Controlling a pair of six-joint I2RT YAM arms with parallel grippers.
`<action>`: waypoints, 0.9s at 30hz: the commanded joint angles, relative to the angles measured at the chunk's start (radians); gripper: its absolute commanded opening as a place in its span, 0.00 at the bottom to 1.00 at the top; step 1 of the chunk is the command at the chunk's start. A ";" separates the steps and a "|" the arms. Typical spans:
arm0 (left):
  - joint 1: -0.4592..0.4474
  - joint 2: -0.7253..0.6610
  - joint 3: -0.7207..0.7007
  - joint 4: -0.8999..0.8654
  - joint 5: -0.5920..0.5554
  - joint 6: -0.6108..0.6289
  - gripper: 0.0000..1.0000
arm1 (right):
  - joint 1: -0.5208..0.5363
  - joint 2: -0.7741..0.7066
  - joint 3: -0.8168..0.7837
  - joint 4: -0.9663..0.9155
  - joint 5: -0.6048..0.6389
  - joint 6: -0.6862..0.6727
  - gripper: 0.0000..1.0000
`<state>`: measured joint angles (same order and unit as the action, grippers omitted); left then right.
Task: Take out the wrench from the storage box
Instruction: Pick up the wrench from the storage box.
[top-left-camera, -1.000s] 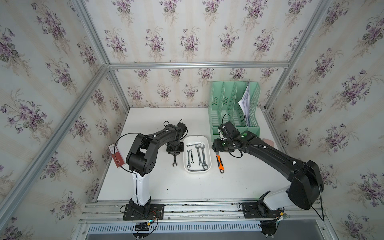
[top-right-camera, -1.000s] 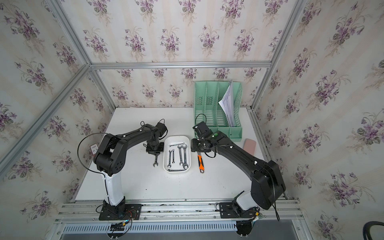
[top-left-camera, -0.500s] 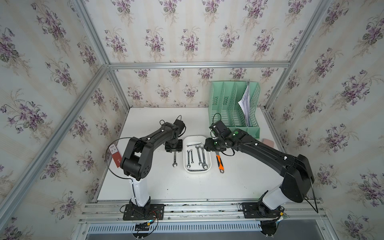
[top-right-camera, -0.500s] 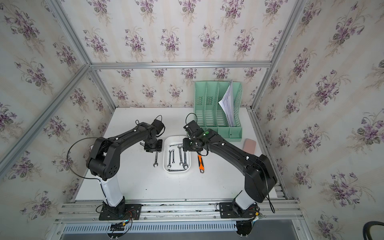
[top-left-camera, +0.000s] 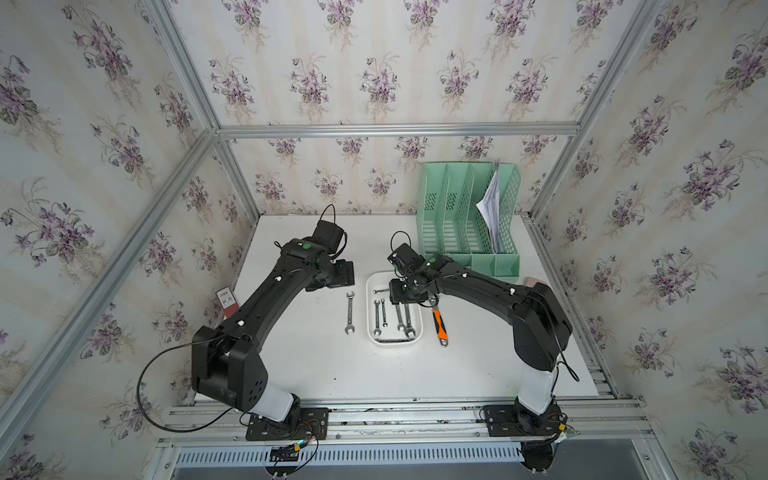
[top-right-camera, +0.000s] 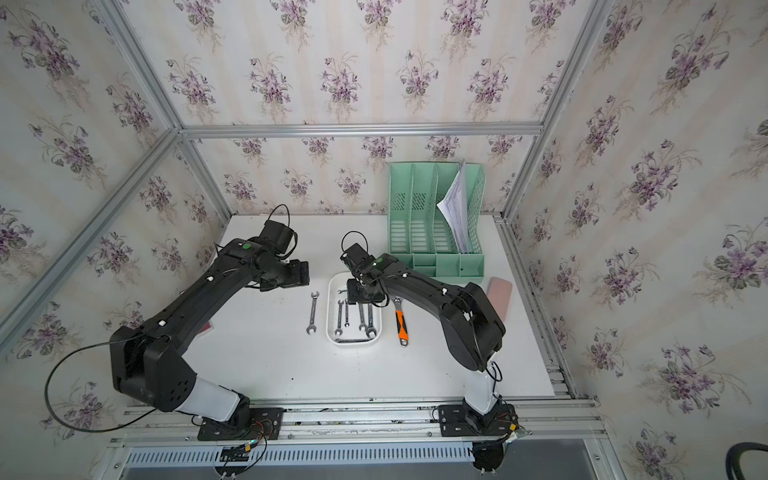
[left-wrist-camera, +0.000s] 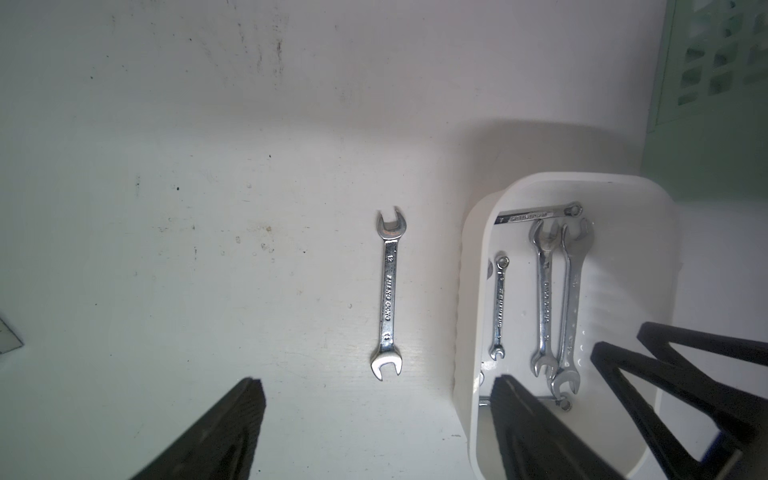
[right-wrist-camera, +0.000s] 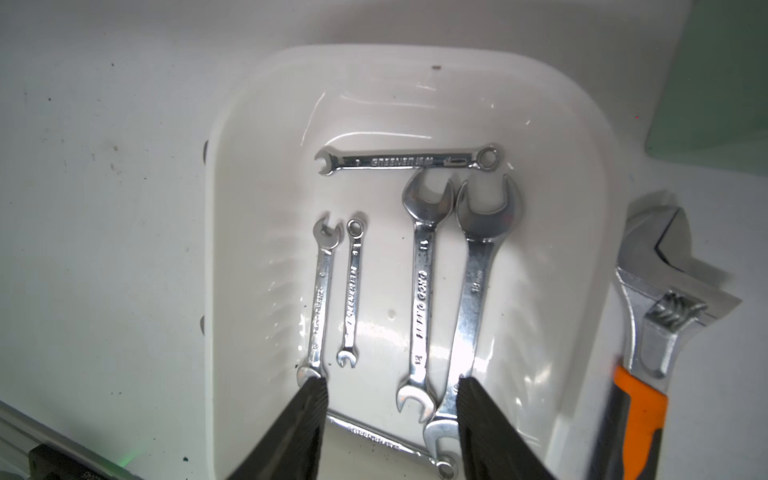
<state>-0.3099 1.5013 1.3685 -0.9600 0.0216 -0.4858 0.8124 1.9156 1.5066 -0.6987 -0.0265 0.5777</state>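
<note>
The white storage box (top-left-camera: 370, 309) (top-right-camera: 331, 309) sits mid-table with several steel wrenches inside, among them a large one (right-wrist-camera: 478, 291) and a medium one (right-wrist-camera: 422, 299). One wrench (top-left-camera: 349, 312) (top-right-camera: 312, 312) (left-wrist-camera: 387, 295) lies flat on the table just left of the box. My left gripper (top-left-camera: 338, 276) (left-wrist-camera: 376, 388) hovers open and empty above that wrench's far end. Over the far half of the box (right-wrist-camera: 216, 208), my right gripper (top-left-camera: 405, 293) (right-wrist-camera: 391, 382) is open, its fingers straddling the wrench ends without touching them.
An orange-handled adjustable wrench (top-left-camera: 438, 322) (right-wrist-camera: 640, 332) lies right of the box. A mint-green file rack (top-left-camera: 469, 216) with papers stands at the back right. A pink case (top-right-camera: 498, 293) lies by the right wall, a red card (top-left-camera: 226, 299) by the left wall.
My left gripper has opened, releasing the wrench onto the table, and has drawn back toward the far side. The right gripper has moved left from the adjustable wrench to above the box.
</note>
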 joint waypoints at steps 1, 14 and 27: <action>0.015 -0.029 -0.003 -0.012 -0.005 0.028 0.94 | 0.002 0.037 0.018 -0.021 0.027 -0.008 0.56; 0.043 -0.069 -0.042 0.019 0.030 0.051 0.96 | 0.002 0.172 0.054 -0.045 0.028 -0.039 0.49; 0.054 -0.052 -0.055 0.029 0.046 0.044 0.96 | 0.006 0.256 0.148 -0.152 0.053 -0.040 0.37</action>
<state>-0.2573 1.4467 1.3151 -0.9455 0.0566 -0.4519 0.8165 2.1616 1.6440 -0.8001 0.0101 0.5453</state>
